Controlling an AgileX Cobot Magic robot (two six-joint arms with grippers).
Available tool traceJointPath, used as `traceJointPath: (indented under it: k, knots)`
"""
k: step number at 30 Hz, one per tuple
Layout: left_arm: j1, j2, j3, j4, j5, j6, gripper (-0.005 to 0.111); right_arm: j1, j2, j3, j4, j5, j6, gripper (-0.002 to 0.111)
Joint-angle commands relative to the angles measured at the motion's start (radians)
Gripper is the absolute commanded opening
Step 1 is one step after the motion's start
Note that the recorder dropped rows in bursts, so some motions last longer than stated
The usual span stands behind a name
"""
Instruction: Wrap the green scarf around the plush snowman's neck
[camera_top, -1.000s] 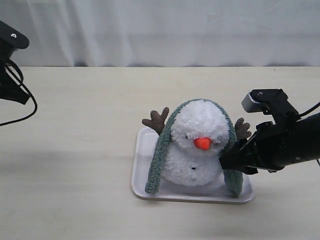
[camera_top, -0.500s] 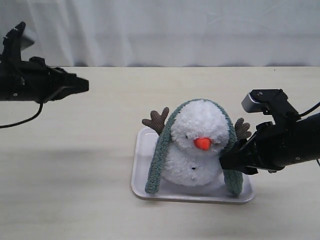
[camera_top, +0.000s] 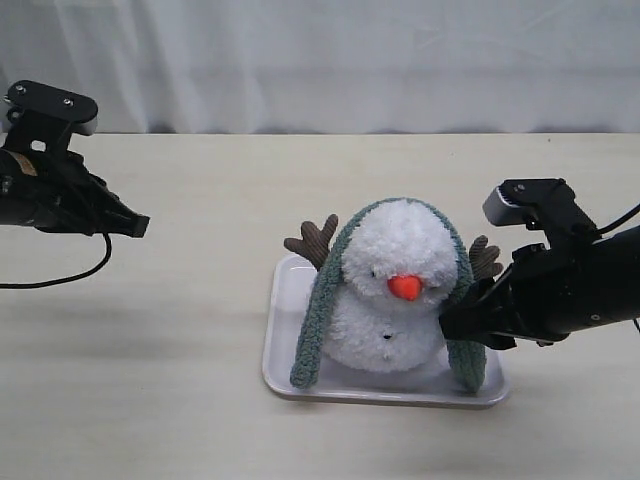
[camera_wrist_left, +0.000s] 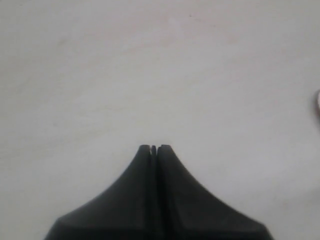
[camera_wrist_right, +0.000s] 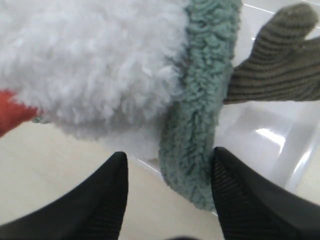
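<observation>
The plush snowman (camera_top: 395, 290) sits upright on a white tray (camera_top: 283, 345), orange nose toward the camera. The green scarf (camera_top: 318, 310) is draped over its head, with both ends hanging down its sides onto the tray. My right gripper (camera_top: 448, 328) is open beside the scarf's right end (camera_top: 466, 362). In the right wrist view that scarf end (camera_wrist_right: 197, 135) hangs between the open fingers, touching one black fingertip (camera_wrist_right: 235, 172). My left gripper (camera_top: 142, 224) is shut and empty over bare table far to the left; the left wrist view shows only the closed gripper (camera_wrist_left: 153, 148).
A brown corduroy arm (camera_wrist_right: 277, 57) sticks out beside the scarf above the tray floor (camera_wrist_right: 270, 135). A white curtain (camera_top: 330, 60) hangs behind the table's far edge. Pale tabletop (camera_top: 170, 350) surrounds the tray.
The left arm came in from the far left, swung across and turned, now lower with its shut gripper pointing right. The right arm, snowman and scarf have not moved.
</observation>
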Motion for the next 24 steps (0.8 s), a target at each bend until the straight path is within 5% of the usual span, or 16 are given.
traceJointPath:
  k: [1, 18, 24]
  knots:
    - [-0.009, -0.009, 0.0, 0.136, -0.013, -0.14, 0.0, 0.001, -0.002, 0.005, -0.009, 0.001, 0.0, 0.049]
    - [-0.434, -0.009, 0.021, 0.057, 0.113, -0.018, 0.0, 0.001, -0.002, 0.005, -0.009, 0.017, 0.022, 0.049]
    - [-0.589, 0.001, 0.021, 0.057, 0.003, -0.014, 0.025, 0.001, -0.002, 0.005, -0.009, 0.015, 0.022, 0.049]
